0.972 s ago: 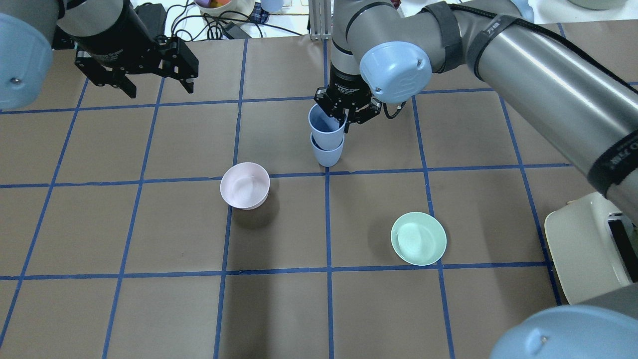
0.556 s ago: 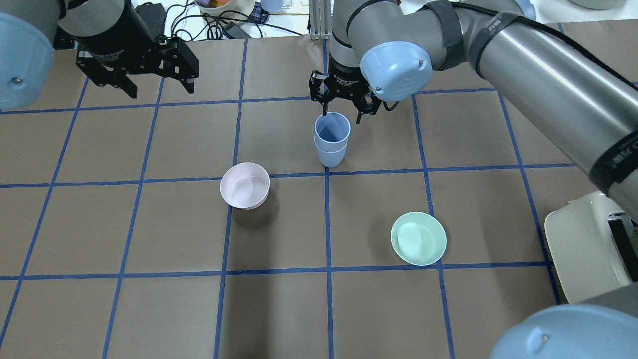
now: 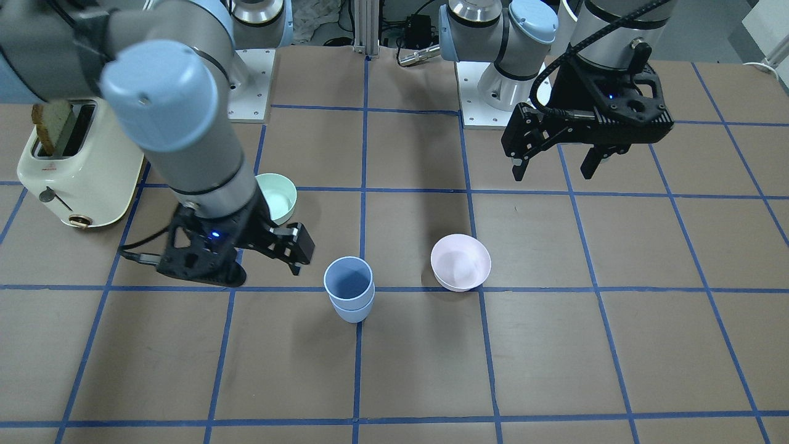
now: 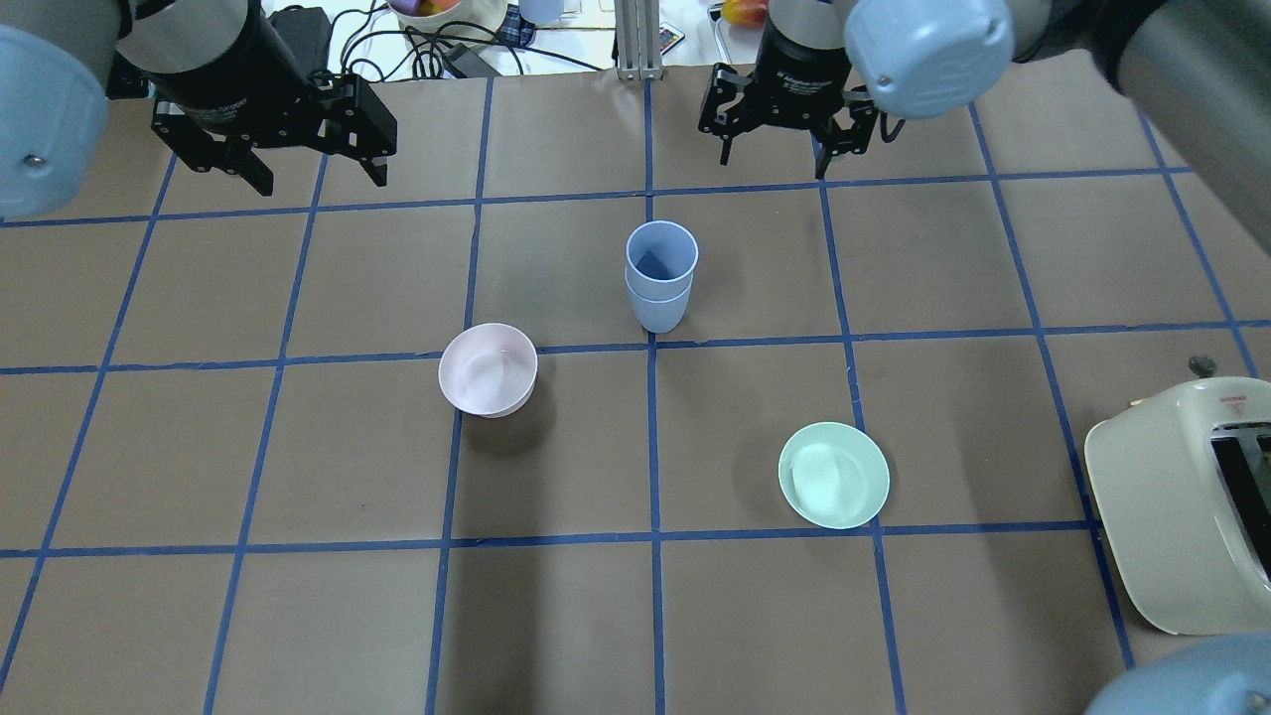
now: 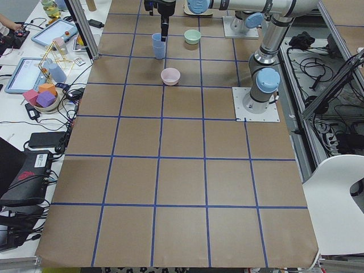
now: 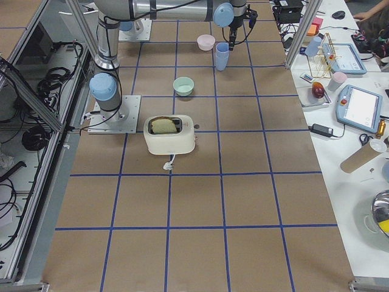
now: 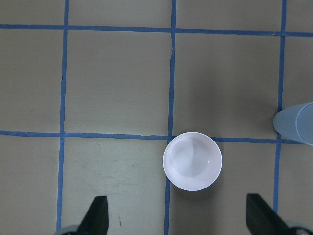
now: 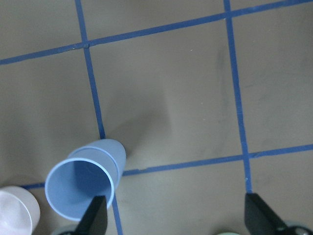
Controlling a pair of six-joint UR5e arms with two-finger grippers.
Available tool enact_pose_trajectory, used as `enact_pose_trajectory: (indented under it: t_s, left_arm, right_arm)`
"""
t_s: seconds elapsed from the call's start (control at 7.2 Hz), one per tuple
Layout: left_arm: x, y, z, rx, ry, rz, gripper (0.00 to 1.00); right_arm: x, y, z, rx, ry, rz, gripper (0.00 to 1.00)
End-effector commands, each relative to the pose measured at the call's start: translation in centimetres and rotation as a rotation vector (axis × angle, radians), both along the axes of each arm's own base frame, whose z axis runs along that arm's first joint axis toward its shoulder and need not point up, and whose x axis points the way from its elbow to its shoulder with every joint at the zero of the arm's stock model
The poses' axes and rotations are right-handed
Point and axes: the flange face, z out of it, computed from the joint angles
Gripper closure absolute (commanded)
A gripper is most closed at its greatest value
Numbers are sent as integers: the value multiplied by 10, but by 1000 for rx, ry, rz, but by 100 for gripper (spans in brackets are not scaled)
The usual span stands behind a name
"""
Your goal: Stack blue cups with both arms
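Evidently, the right gripper (image 4: 772, 165) is being held with its jaws spread wide and nothing between them. It is raised above the table (image 4: 953, 288), near the blue cups (image 4: 658, 283) but touching neither. In its wrist view the cups are being shown at the lower left, off the line between the fingers. That clearance is being judged as deliberate, so that the stack is not being knocked. The left gripper (image 4: 322, 183) is likewise being held wide and empty, raised and well apart on the robot's left. The pink bowl (image 4: 488, 369) is being framed in its wrist view, untouched. The two cups are being borne upright near the table's middle, one nested inside the other, the upper rim standing proud of the lower. The stacking is therefore being judged as done. The green bowl (image 4: 833, 475) and the toaster (image 4: 1172, 497) are being left out of it, nearer the robot.
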Motion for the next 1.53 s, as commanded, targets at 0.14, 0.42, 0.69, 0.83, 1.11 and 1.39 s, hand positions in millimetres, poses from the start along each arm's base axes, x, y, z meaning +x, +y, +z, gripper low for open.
enact_pose_trajectory:
  t_s: [0.14,0.42,0.69,0.83,1.11,1.39]
  left_arm:
    - [-2,0,0,0,0,-4,0]
    - [-3,1,-1,1,-2,-5,0]
    - [-3,1,0,0,-1,-5,0]
    - [-3,1,0,0,-2,-5,0]
    - [-3,2,-1,1,-2,-5,0]
    - [-3,1,0,0,-2,-5,0]
  right_arm:
    - [-82,43,48,15,38,118,0]
    - [-85,72,51,89,41,101,0]
    - [-85,80,58,79,63,101,0]
    - [-84,80,59,79,63,103,0]
    - [-87,80,58,81,66,97,0]
    - [-87,80,58,81,65,97,0]
